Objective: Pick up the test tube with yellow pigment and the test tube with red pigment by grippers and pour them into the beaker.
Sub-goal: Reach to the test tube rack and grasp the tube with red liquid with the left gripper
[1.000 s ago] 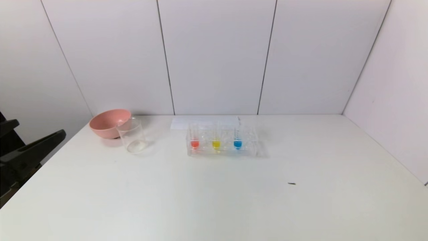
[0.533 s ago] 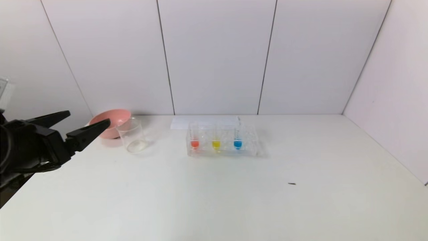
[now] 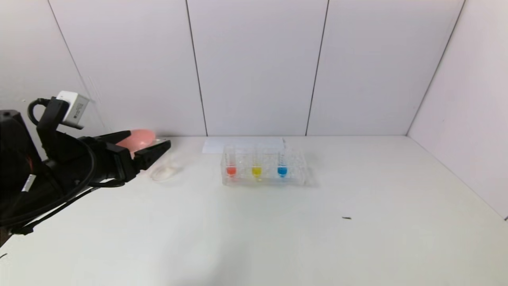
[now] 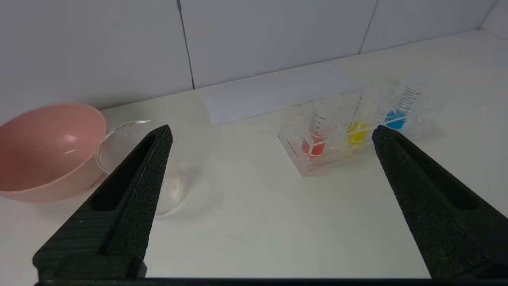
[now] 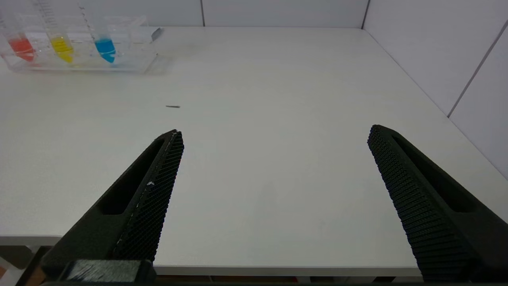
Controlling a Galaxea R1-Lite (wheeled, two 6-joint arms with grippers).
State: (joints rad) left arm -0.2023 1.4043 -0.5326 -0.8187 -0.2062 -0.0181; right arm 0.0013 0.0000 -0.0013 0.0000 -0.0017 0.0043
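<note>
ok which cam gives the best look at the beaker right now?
Left wrist view: the beaker shows its rim and base beside the pink bowl, though one finger of the open left gripper crosses it. In the head view that gripper hides most of it; only the base shows. Right wrist view misses it.

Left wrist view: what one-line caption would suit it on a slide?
Open left gripper empty above the table, facing rack with red, yellow and blue tubes.
</note>
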